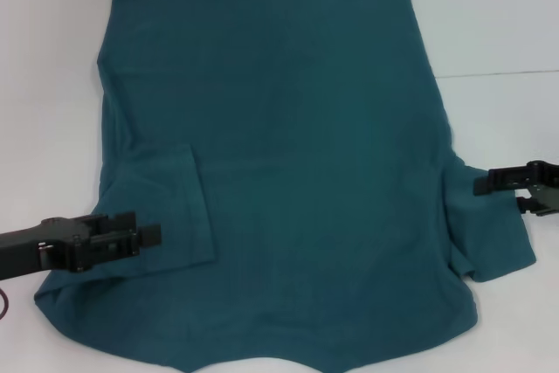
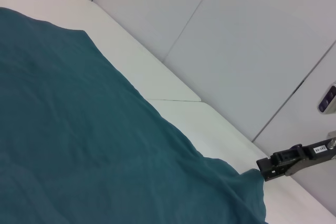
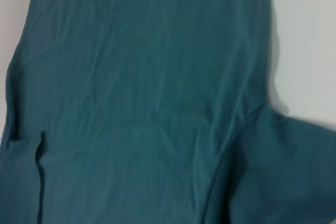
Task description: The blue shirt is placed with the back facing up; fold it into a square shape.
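At the bottom of the head view, the curved near edge of the blue shirt (image 1: 279,172) is seen where it runs off the frame, plain side up on the white worktop (image 1: 498,24). Just above, at lower left, the left gripper (image 1: 144,238) is held over the shirt's left sleeve (image 1: 162,207), which is folded inward onto the body of the cloth; its fingers are apart. At the right edge of the frame, a little higher, the right gripper (image 1: 489,183) is placed at the outer edge of the right sleeve (image 1: 489,233), which is spread flat outward on the worktop; its fingers are apart, though whether cloth lies between them cannot be told. In the left wrist view that gripper (image 2: 265,169) is seen at the right sleeve's (image 2: 94,145) outer edge. Farther up the head view, the shirt's body is laid smooth, and its straight far hem is seen near the top of the frame.
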